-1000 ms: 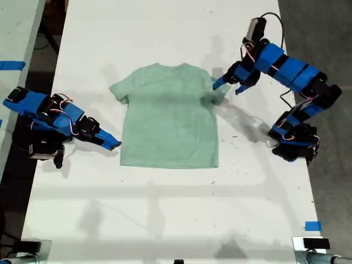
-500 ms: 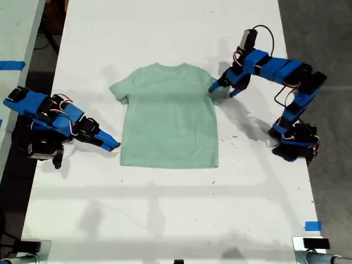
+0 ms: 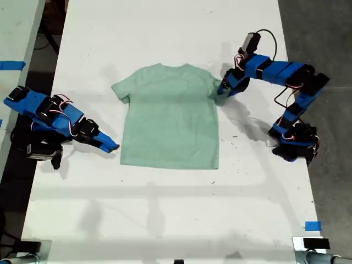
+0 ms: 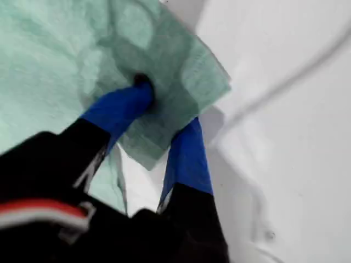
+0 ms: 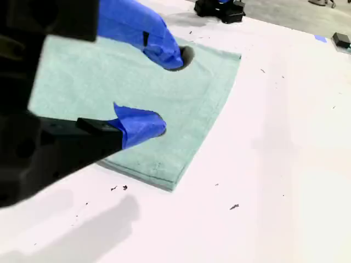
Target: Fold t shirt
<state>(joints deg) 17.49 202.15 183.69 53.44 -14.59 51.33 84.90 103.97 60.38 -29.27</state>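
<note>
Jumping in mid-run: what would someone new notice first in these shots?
The mint-green t shirt lies flat mid-table. My first gripper is down on its sleeve at the exterior view's right, jaws closing on the sleeve's edge. My second gripper waits open by the hem corner at that view's left.

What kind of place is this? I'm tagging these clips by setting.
Probably a robotics lab or workshop bench, not a home. Two blue hobby arms sit on a bare white table with a mint t shirt between them, blue tape markers are stuck down, and the floor beside it is dark.
</note>
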